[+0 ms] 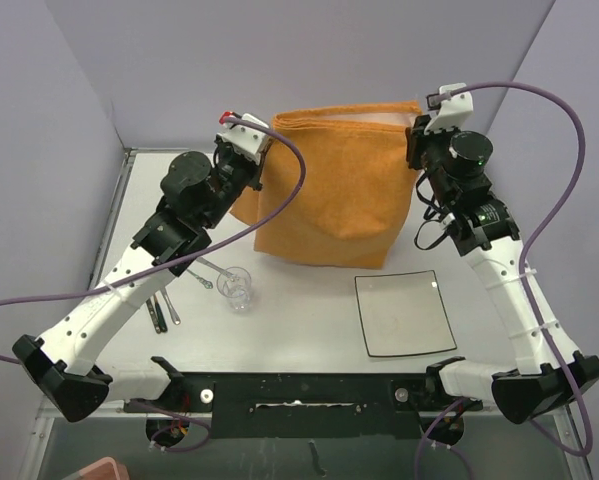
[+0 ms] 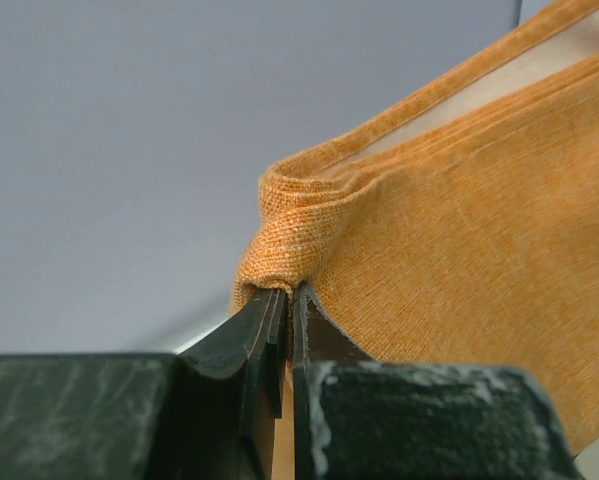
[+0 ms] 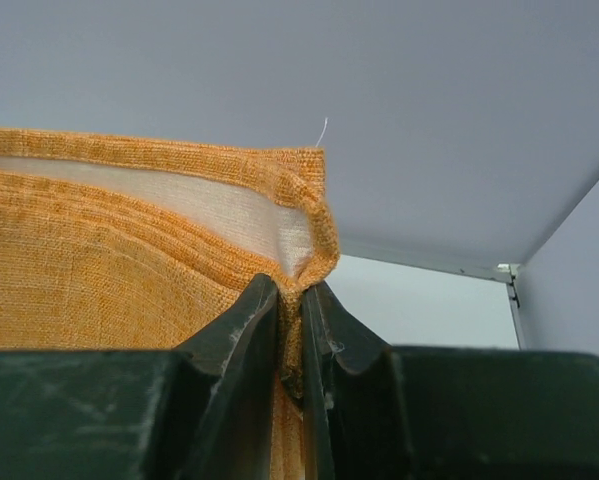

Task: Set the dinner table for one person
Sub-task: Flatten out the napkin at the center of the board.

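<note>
Dinner table: the large flat matte white rectangular dinner table (image 1: pixel 309 335) with thin metal edging fills the space between the two arms and runs back to the grey walls; everything else stands on it or hangs over it.
Orange cloth: a folded, coarse-woven orange cloth (image 1: pixel 334 190) with a pale inner layer showing between its folds hangs over the far half of the table, stretched between the two grippers by its upper corners. Whether its lower edge touches the tabletop cannot be told.
Left gripper: the left gripper (image 2: pixel 289 305) has its dark fingers (image 2: pixel 247 335) pressed together on the cloth's bunched upper left corner.
Right gripper: the right gripper (image 3: pixel 297 295) is likewise clamped on the upper right corner, the fabric squeezed into the narrow slit between its fingers (image 3: pixel 241 320).
Glass: a small clear drinking glass (image 1: pixel 237 288) stands upright just in front of the cloth's lower left edge; the table shows through it and it looks empty.
Plate: a square, flat, pale plate (image 1: pixel 405 312) with a thin dark rim lies to the right of the glass, well apart from it, its surface bare.
Cutlery: slim metal cutlery (image 1: pixel 164 308) lies left of the glass, partly under the left arm; the single pieces are too small to tell apart.
</note>
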`<action>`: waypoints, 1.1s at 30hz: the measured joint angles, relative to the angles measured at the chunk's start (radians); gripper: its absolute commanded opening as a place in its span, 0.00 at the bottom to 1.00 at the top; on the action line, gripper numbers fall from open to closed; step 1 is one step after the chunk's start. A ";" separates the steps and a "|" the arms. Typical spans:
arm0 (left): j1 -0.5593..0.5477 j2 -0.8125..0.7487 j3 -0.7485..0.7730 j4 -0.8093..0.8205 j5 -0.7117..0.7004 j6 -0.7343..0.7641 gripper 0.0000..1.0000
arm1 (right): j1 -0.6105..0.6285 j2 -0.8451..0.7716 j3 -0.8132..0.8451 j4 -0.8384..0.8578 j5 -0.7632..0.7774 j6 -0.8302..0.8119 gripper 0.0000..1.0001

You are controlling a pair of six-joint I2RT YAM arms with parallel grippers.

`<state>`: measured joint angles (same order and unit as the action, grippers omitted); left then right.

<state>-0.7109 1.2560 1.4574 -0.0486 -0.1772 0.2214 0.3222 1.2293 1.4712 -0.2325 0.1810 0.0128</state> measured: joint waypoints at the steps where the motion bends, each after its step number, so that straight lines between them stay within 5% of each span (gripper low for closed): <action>1: 0.009 0.002 -0.020 0.001 0.001 -0.003 0.00 | 0.000 0.000 -0.012 -0.003 0.000 0.009 0.00; 12: 0.162 -0.012 -0.160 -0.005 0.013 -0.092 0.00 | 0.010 0.000 -0.106 -0.060 -0.042 0.064 0.00; 22: 0.155 -0.062 -0.122 -0.129 -0.027 -0.140 0.00 | 0.044 -0.007 -0.117 -0.067 -0.042 0.030 0.00; 33: 0.027 -0.188 -0.098 -0.356 -0.289 -0.238 0.00 | 0.061 -0.018 -0.127 -0.068 -0.068 0.038 0.00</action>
<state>-0.6834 1.0683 1.3590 -0.4049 -0.4664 -0.0166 0.3828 1.2110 1.3441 -0.3008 0.1131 0.0505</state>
